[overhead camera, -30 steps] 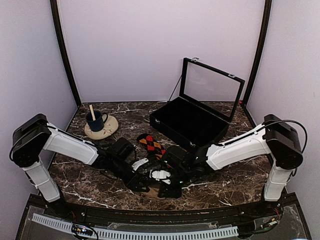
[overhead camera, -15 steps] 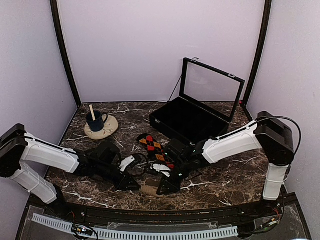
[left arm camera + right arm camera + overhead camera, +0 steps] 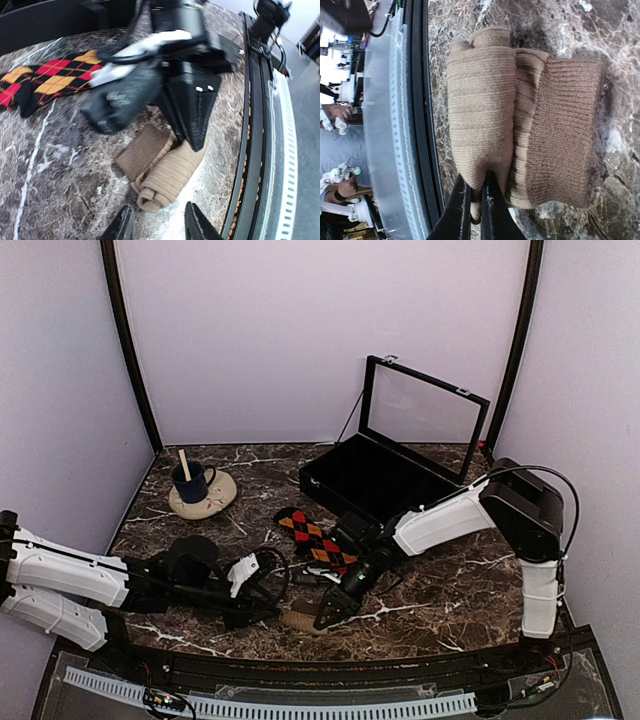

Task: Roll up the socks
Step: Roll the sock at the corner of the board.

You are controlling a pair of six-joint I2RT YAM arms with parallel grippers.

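The tan-brown ribbed sock lies partly rolled near the table's front edge, its roll next to a flat darker cuff. My right gripper is shut on a pinch of the roll's fabric and reaches down onto it from above. My left gripper is open just short of the roll's end, to its left, and holds nothing. The black sock with red and orange diamonds lies flat behind them.
A black case with its glass lid raised stands at the back right. A blue mug with a wooden stick sits on a beige saucer at the back left. The table's dark front rail runs close to the tan sock.
My left arm has pulled back to the left and its gripper has risen, now off the tan sock. My right gripper has stayed shut on the sock.
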